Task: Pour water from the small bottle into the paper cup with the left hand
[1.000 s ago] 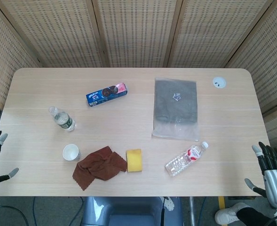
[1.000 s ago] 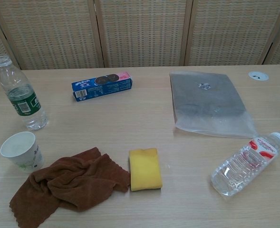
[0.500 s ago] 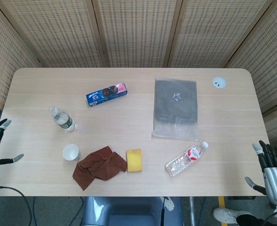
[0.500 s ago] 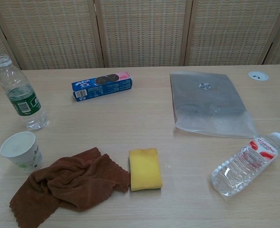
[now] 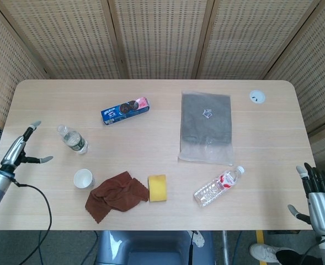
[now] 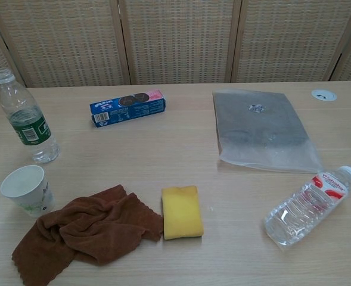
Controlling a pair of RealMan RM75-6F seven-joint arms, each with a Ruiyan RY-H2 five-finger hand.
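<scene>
**Left hand open at table's left edge; bottle and cup untouched**

The left hand [image 5: 20,152] sits over the left edge of the table [image 5: 151,116] in the head view, fingers spread apart and holding nothing. It does not appear in the chest view. It is near the small bottle [image 5: 72,139] but not in contact with it.

The small bottle stands upright with a green label, toward the left side of the table; the chest view shows it [image 6: 27,120] clear and capless or with a clear top, which cannot be told. The paper cup [image 5: 83,179] stands upright just in front of the bottle, mouth up, apart from it. In the chest view the cup [image 6: 25,189] is just beside the brown cloth [image 6: 83,232], which lies crumpled at the front of the table.

A yellow sponge [image 5: 157,188] lies flat just right of the cloth. A blue biscuit box [image 5: 125,110] lies further back. A grey item in a clear plastic bag [image 5: 206,127] lies flat right of centre. A second bottle [image 5: 218,186] with a red label lies on its side near the front right. A white round disc [image 5: 256,96] sits at the far right corner.

The right hand [image 5: 318,199] is off the table's front right corner, fingers extended and apart, empty.
</scene>
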